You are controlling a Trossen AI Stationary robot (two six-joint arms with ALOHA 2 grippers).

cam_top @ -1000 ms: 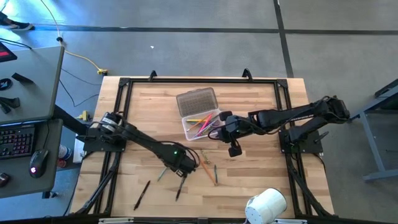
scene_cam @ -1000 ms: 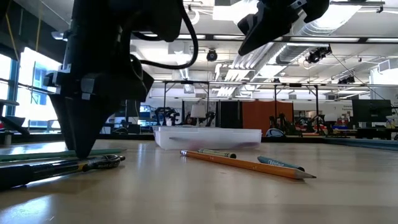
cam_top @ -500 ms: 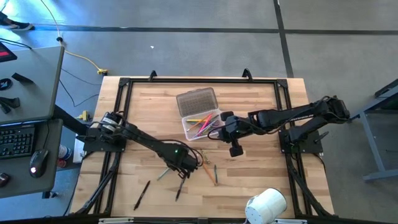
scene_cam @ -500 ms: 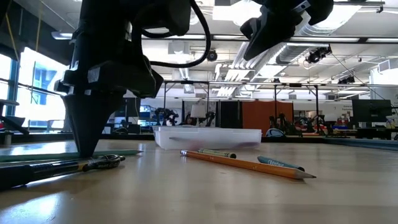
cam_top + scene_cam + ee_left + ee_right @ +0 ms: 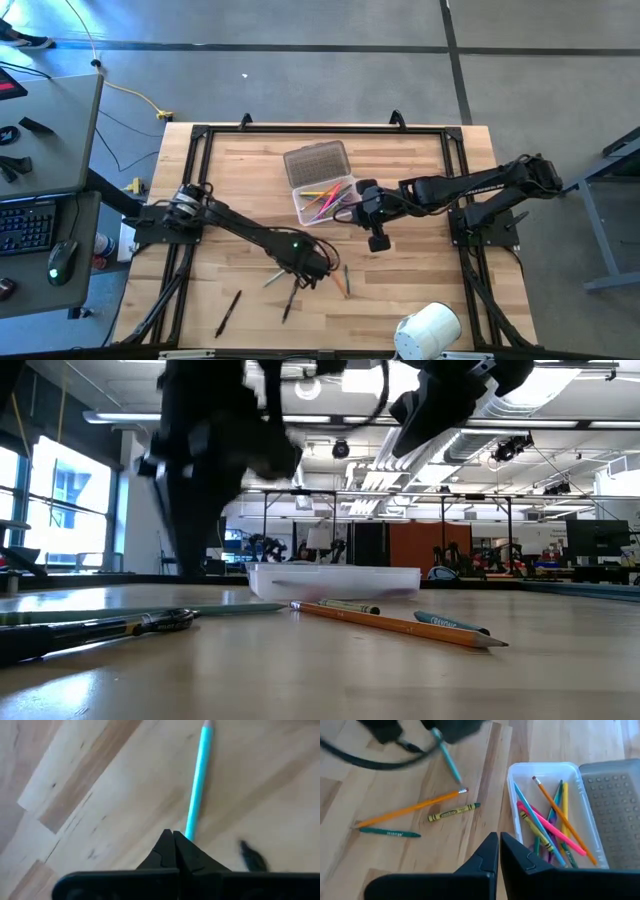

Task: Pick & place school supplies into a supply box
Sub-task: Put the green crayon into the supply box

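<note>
My left gripper (image 5: 304, 268) is shut just above a teal pencil (image 5: 197, 780) near the table's middle front; the pencil (image 5: 273, 279) runs from it toward the near left. My right gripper (image 5: 362, 204) hovers shut and holds nothing beside the right wall of the clear supply box (image 5: 322, 202). Several coloured pencils (image 5: 550, 825) lie in the box (image 5: 520, 775). Its ribbed lid (image 5: 317, 162) lies open on the far side. An orange pencil (image 5: 410, 806), a yellow-green crayon (image 5: 454, 812) and a green pen (image 5: 390, 833) lie flat on the wood. My left gripper holds nothing between its two fingers, coming from above and pointing down. The pencil lies flat on the wood, below the fingers.
Two black pens (image 5: 228, 312) (image 5: 290, 302) lie near the front edge. A fat white roll (image 5: 428, 330) stands at the front right. A black frame (image 5: 200, 135) runs round the tabletop. In the low view the orange pencil (image 5: 390, 622) lies in front of the box (image 5: 335, 580).
My left gripper has gone toward the table's right edge. The teal pencil has come along with it, shifting right, but lies loose on the table.
</note>
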